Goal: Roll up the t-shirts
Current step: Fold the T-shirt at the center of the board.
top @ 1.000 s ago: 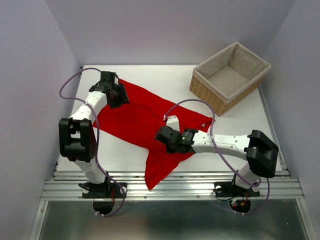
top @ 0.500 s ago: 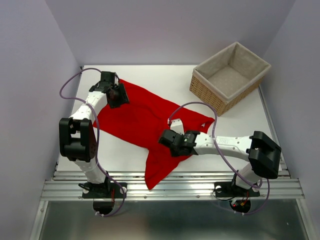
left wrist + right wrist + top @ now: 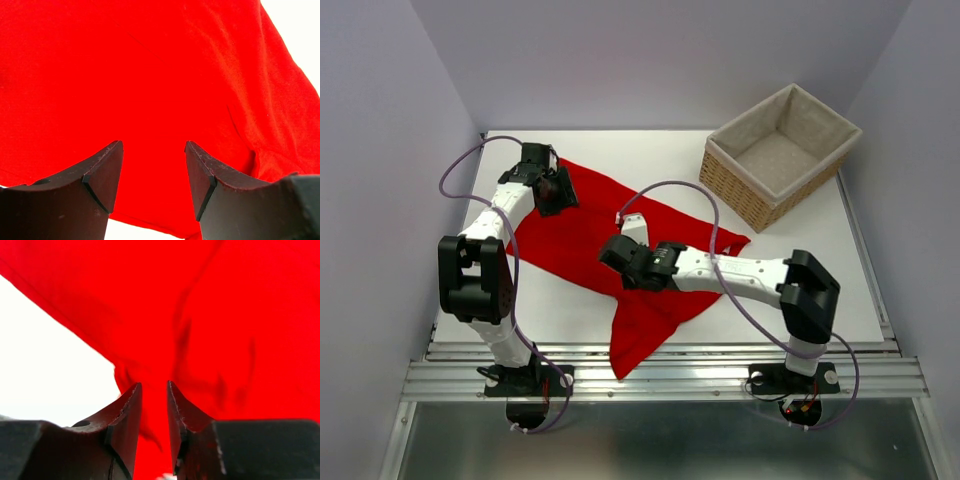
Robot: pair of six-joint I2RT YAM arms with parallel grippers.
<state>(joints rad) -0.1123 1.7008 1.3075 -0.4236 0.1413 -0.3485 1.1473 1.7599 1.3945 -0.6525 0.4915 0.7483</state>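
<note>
- Item under task: one red t-shirt (image 3: 582, 235), lying loosely spread on the desk (image 3: 650, 160). It runs from about 10 o'clock through the centre, and a narrow tail trails to the near edge at 6 o'clock.
- Condition: not flat. There are creases and a bunched ridge near the middle, and no roll has been started.
- Handling, as judged: light, thin and limp cloth. It will sag, drag and fold on itself, and it will not hold a shape unless kept taut. It is not fragile and offers fair grip, though a single layer may slip from a shallow pinch.
- Where to hold, as judged: at a hem or corner, taking the edge well into the pinch. Two holds kept well apart would keep the edge straight for rolling.
- Left fingers (image 3: 106, 172): parted wide over the shirt's corner at 10 o'clock, with nothing between them.
- Right fingers (image 3: 127, 415): parted only narrowly, low over the creased middle. No cloth is seen caught in the gap.
- Wicker basket (image 3: 740, 188): at 2 o'clock, its near corner almost touching the shirt.
</note>
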